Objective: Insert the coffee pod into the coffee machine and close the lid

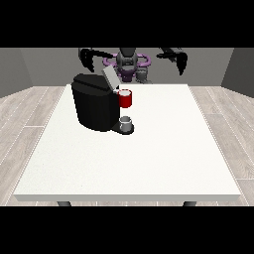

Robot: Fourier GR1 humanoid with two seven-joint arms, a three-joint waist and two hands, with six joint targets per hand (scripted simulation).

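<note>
White table (149, 163) fills most of the view; robot sits small at the far edge, both arms raised and held wide.

Coffee machine (94, 106): black block on the table's view-left half, nearer the far edge than the near one. Its lid (109, 77) is up, a grey flap tilted back toward the view's left, so the slot is open. Red pod holder (125, 98) sticks out of the machine's view-right side, top facing up. Small grey cup (126, 122) sits on the drip base right below it.

Coffee pod: cannot pick it out as a separate item. A pale spot shows on top of the red holder, possibly the pod already seated, but too small to call. No pod visible loose on the table or in either hand.

Hand at the view's left (88, 57): up in the air, behind and above the machine, well apart from the lid. Fingers hang down, somewhat curled, holding nothing visible.

Hand at the view's right (180, 61): also up, far off to the side, fingers drooping, nothing in them.

Key geometry: the lid lies forward of and below the view-left hand, slightly toward the view's right. That hand is clearly the nearer one. Judgement: lid closing is the likely next job, with a push on the flap toward the view's right and down.
</note>
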